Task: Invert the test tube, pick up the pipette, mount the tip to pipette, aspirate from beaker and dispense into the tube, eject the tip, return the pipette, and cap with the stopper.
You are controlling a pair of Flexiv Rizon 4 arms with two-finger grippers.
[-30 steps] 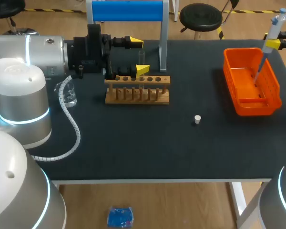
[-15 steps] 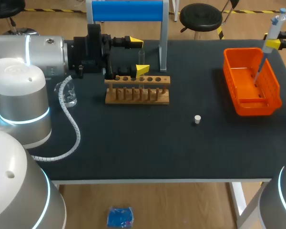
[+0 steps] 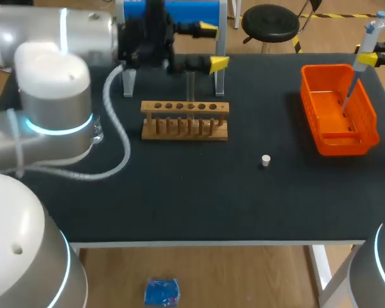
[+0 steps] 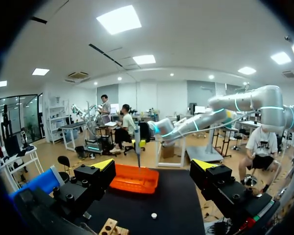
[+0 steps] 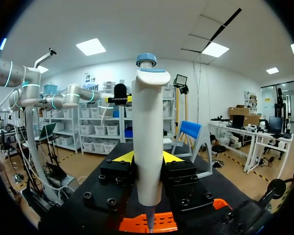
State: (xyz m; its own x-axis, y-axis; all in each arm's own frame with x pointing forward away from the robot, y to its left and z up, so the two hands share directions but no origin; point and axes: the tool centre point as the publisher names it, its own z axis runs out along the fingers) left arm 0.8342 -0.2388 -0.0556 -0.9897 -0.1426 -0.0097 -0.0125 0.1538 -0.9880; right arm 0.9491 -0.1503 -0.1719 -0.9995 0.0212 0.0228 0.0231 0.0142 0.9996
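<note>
**Pipette over basket, tube uncapped**

Risks, as I judge them:
- Left arm sits close to the beaker [image 3: 95, 131]. A low swing or its trailing cable could tip the beaker.
- Orange basket [image 3: 339, 109]: the pipette's lower end hangs over it, and a careless descent could strike the wall.
- Wooden rack [image 3: 185, 120]: the tube [image 3: 190, 85] appears to stand in it, open. A knock would spill the contents.
- Stopper [image 3: 265, 160] lies alone on the mat and could roll if nudged.

Left claw [image 3: 213, 45] is wide and holds nothing, raised behind the rack near the blue stand's [image 3: 173, 14] leg. Right claw [image 5: 148, 157] is clamped on the pipette [image 5: 147, 142].
</note>
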